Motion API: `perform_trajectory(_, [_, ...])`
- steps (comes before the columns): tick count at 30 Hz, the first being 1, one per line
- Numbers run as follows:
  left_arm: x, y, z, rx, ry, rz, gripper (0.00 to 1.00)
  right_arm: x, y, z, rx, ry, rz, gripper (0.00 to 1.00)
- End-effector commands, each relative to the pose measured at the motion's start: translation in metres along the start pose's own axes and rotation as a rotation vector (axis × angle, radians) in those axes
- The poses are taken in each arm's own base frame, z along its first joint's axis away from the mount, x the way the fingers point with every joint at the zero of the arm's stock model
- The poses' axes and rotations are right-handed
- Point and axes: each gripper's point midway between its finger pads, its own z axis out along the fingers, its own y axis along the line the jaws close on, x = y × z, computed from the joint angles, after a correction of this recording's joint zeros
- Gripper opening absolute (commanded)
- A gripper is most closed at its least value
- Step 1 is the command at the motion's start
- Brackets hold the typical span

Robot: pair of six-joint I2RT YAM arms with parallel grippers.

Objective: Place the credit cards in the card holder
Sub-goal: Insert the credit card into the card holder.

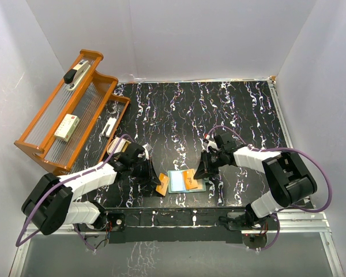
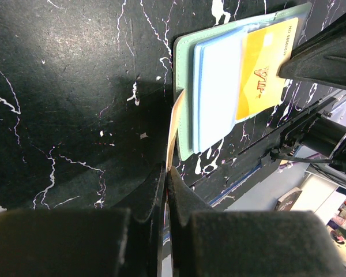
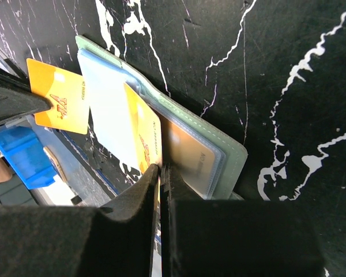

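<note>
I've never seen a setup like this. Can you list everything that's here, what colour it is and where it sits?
orange credit cards: two, orange; one pinched in each gripper, at the holder
tan credit card: one, tan; inside a clear pocket of the holder
card holder: one, pale green with light blue pockets; open flat, middle of the table's near edge
wooden rack: one, orange-brown; far left
stapler: one, black and cream; rack's top tier
small box: one, white; lower on the rack
small white item: one; rack's side shelf, too small to identify
table: one, black with white veins
left gripper: black, shut on a card
right gripper: black, shut on a card
</note>
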Motion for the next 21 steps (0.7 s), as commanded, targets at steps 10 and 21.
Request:
perform_trajectory(10, [0.011,0.002,0.002,0.014,0.004,-0.014,0.00,-0.004,0.008,0.009,-0.026,-0.073,0.007,0.04])
perform_trajectory(21, [0.013,-0.001,0.006,0.032,0.012,-0.007,0.00,-0.011,0.019,0.014,-0.029,-0.131,0.031,0.07])
